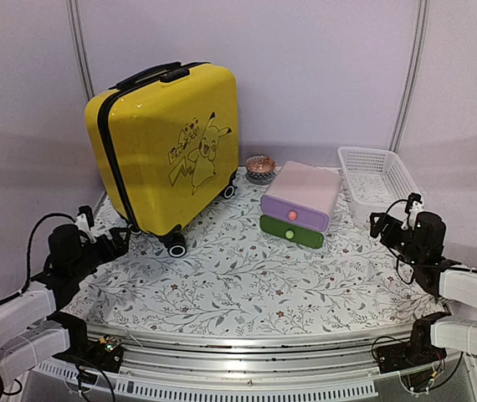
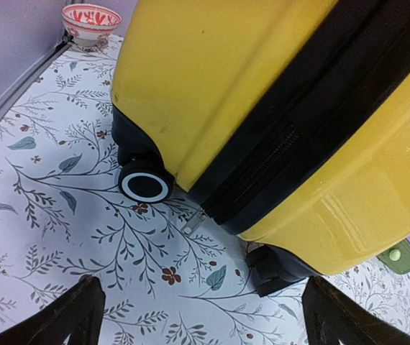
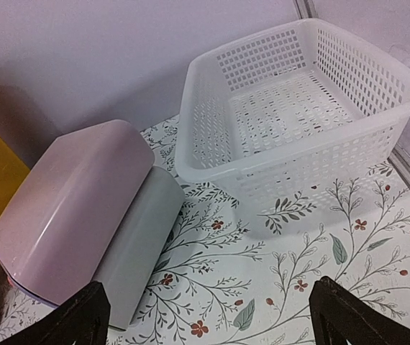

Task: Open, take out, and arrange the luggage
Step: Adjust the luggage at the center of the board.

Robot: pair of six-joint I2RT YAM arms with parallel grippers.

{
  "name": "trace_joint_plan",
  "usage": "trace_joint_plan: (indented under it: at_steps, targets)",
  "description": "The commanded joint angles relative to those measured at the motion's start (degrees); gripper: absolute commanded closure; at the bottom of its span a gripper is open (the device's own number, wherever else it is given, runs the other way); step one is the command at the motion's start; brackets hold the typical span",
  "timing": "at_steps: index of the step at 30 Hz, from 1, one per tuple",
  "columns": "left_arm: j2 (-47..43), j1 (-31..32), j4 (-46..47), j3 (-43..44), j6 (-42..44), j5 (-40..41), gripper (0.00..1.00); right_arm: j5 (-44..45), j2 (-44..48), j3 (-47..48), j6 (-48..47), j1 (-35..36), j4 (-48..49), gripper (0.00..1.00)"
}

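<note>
1. The left arm [image 1: 63,251] reaches in low from the counter's [image 1: 247,289] left edge. Its jaws stand wide apart and hold nothing; the two dark fingers [image 2: 72,316] hang above the flowered cloth, just short of the suitcase's lower corner.
2. The yellow suitcase [image 1: 167,138] stands upright on its black wheels at the back left of the counter. It is closed, with its handle on top and the cartoon drawing facing front. In the left wrist view, a white-rimmed wheel [image 2: 145,183] rests on the cloth beside the black zipper band [image 2: 291,136].
3. A small patterned bowl [image 1: 260,167] sits behind the suitcase's right corner.
4. A pink-and-green drawer box [image 1: 300,201] lies right of centre.
5. A white mesh basket [image 1: 378,172] sits at the back right, close beside the box.
6. The right arm [image 1: 427,239] comes in from the right edge. Its jaws are fully spread and empty, pointing toward the basket and box.
</note>
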State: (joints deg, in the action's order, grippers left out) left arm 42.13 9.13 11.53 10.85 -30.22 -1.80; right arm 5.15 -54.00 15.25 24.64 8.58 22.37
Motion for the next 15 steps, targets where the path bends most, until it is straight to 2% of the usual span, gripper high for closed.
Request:
trace_joint_plan:
  at_steps: [1,10,15]
  targets:
    - [-1.3,0.4,-0.3,1.2,-0.5,3.2,0.02,-1.1,-1.0,0.3,-0.2,-0.1,1.5,0.01]
    - [-10.0,0.4,-5.6,3.6,0.9,2.6,0.02,-6.0,-5.0,2.5,-0.4,0.0,2.0,0.01]
    - [-7.9,-0.1,-11.2,11.0,1.3,3.1,0.02,-14.0,-9.5,8.3,2.1,0.0,1.2,0.01]
